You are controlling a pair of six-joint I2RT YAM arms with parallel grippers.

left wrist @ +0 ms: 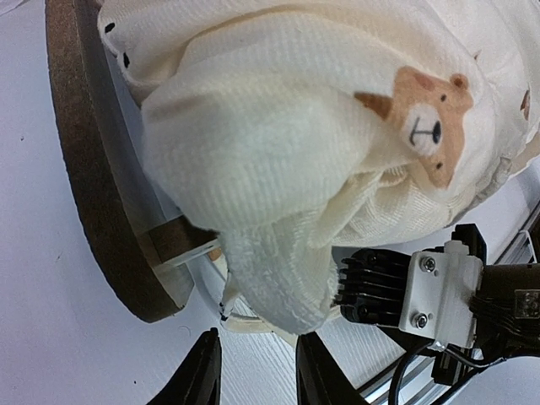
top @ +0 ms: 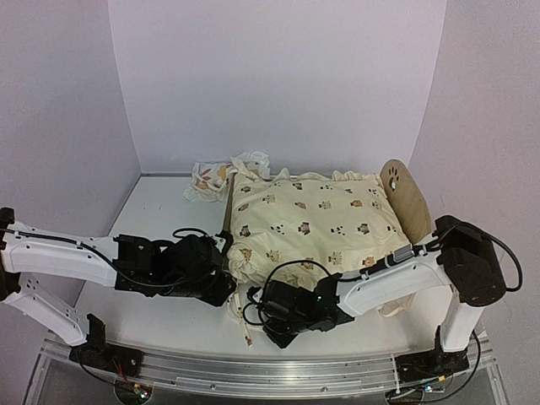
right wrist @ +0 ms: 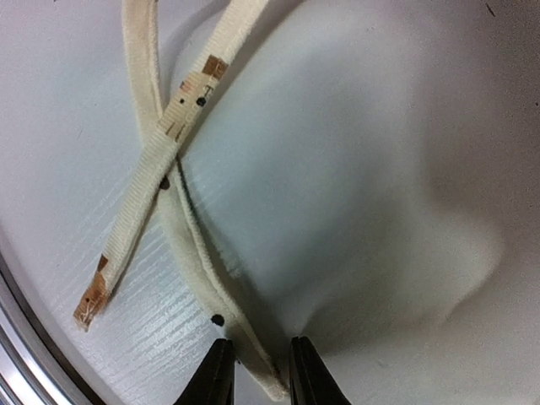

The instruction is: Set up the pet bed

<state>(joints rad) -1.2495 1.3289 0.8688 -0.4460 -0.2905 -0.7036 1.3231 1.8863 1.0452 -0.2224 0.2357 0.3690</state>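
Plywood pet bed (top: 407,202) sits mid-tabletop (top: 169,329) under a cream bear-print quilt (top: 312,224). The left gripper (left wrist: 257,346), fingers apart, hovers at its near corner. The right gripper (right wrist: 260,350) straddles a quilt tie (right wrist: 194,245), grip unclear.

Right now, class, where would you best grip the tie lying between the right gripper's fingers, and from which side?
Grip the tie near its free end, straight down from above, jaws across its width. It lies flat and thin on the table, giving no edge from the side; the right gripper straddles that end.
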